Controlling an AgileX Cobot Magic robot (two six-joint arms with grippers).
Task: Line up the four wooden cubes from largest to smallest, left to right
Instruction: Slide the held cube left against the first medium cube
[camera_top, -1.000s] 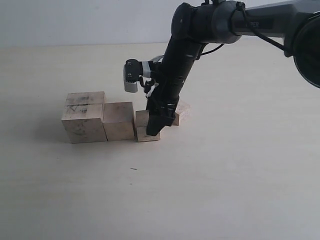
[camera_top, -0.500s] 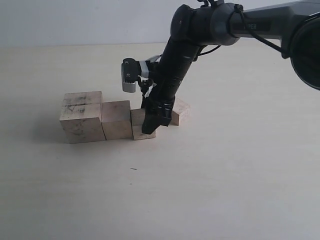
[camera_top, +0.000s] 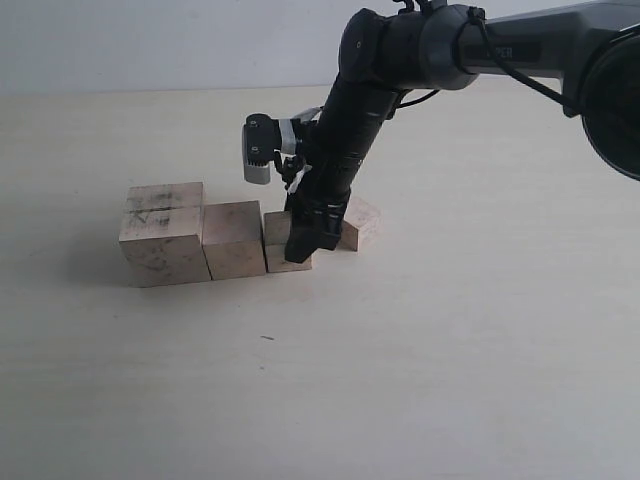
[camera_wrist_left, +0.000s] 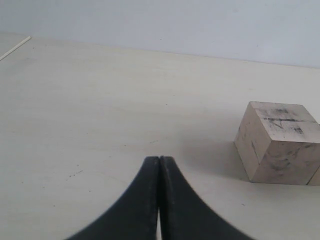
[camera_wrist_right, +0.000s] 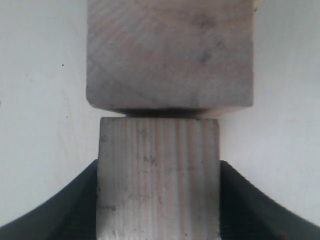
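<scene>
Though three pale raw-wood cubes (camera_top: 236, 240) adjoin in descending order, the third cube (camera_wrist_right: 159, 175) clamped by the right gripper (camera_top: 303, 246), the smallest pale wooden cube (camera_top: 362, 222) sits unaligned; left gripper (camera_wrist_left: 159, 200) pressed together.

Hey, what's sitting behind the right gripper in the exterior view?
A small wooden cube sits just behind the right gripper. The arm covers its left part, so whether it touches the gripped cube cannot be seen.

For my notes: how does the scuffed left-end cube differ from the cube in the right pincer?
The scuffed cube is bigger than the gripped cube. It bears dark marks; the gripped cube looks cleaner. It stands ungripped; the right pincer clamps the other. Both are pale wood.
</scene>
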